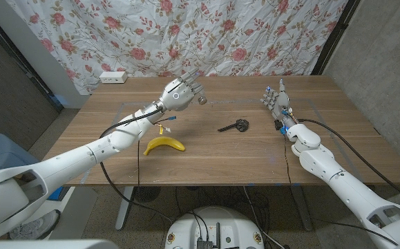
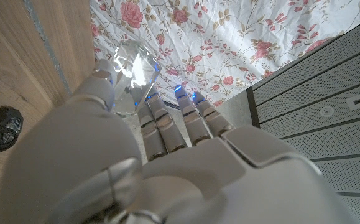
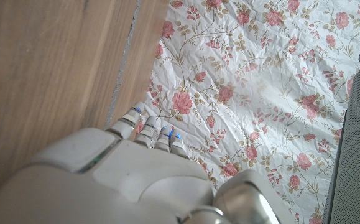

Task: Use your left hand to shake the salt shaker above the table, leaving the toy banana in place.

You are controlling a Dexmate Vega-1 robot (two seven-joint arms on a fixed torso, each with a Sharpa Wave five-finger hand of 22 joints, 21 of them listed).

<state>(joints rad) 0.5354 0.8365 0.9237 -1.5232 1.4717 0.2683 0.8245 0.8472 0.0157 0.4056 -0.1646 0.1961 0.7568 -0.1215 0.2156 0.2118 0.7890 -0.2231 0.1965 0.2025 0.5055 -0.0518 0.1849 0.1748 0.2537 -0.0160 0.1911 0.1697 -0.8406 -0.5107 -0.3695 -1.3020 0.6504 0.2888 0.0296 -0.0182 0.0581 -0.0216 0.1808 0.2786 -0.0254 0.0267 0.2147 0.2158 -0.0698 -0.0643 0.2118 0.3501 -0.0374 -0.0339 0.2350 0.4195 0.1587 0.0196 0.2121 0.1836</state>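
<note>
The left hand (image 1: 179, 94) holds a clear glass salt shaker (image 1: 201, 98) above the wooden tabletop (image 1: 213, 149). A yellow toy banana (image 1: 164, 144) lies nearer the robot; a small black object (image 1: 236, 126) sits right of it. The right hand (image 1: 277, 100) is at the far right.

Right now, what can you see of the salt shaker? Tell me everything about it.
The salt shaker is a small clear faceted container, glass or plastic by its look, with a metal-coloured end in the head view. The left robot hand holds it, fingers wrapped around it. It is lifted off the table, over the far middle part, and tilted rather than upright. Only the hand touches it. Its contents cannot be made out.
</note>
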